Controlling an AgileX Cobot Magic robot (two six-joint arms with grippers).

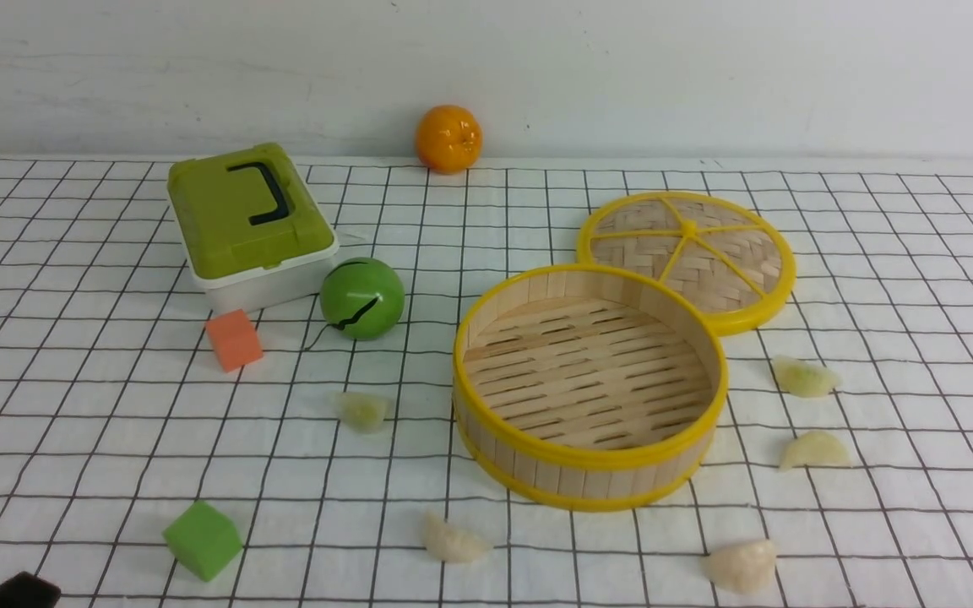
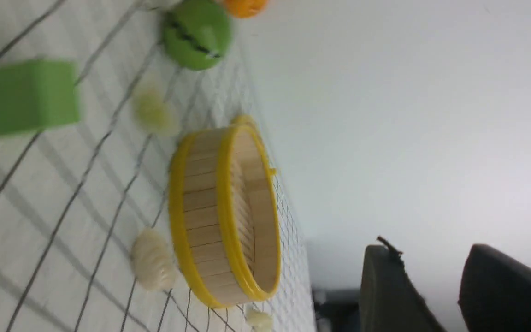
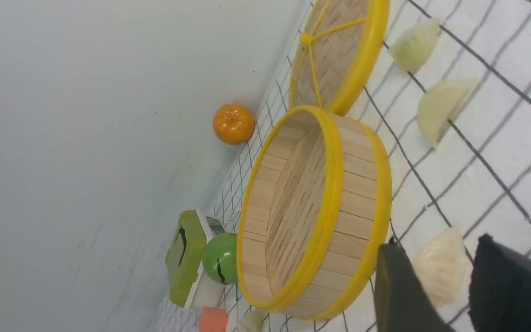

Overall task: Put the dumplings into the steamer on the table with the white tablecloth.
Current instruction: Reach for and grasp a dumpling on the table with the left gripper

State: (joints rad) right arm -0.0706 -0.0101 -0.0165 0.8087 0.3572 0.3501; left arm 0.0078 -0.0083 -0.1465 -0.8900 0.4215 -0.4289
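Note:
The steamer (image 1: 537, 460) stands empty on the white tablecloth (image 1: 98, 439) that covers the table. Several dumplings lie round it: two on its left (image 1: 362, 411) (image 1: 455, 540) and three on its right (image 1: 803, 377) (image 1: 813, 450) (image 1: 740, 564). My right gripper (image 3: 437, 243) is open, and the nearest right dumpling (image 3: 440, 267) shows on the cloth through the gap between its fingers, beside the steamer (image 3: 353, 193). My left gripper (image 2: 431, 251) is open with nothing between its fingers, and the steamer (image 2: 201, 207) and a dumpling (image 2: 152, 265) lie ahead of it.
The woven lid (image 1: 689, 257) lies flat just beyond the steamer's far right rim. A green box (image 1: 246, 219), a green ball (image 1: 361, 297), an orange cube (image 1: 234, 339) and a green cube (image 1: 202, 539) sit on the left. An orange (image 1: 448, 138) rests by the back wall.

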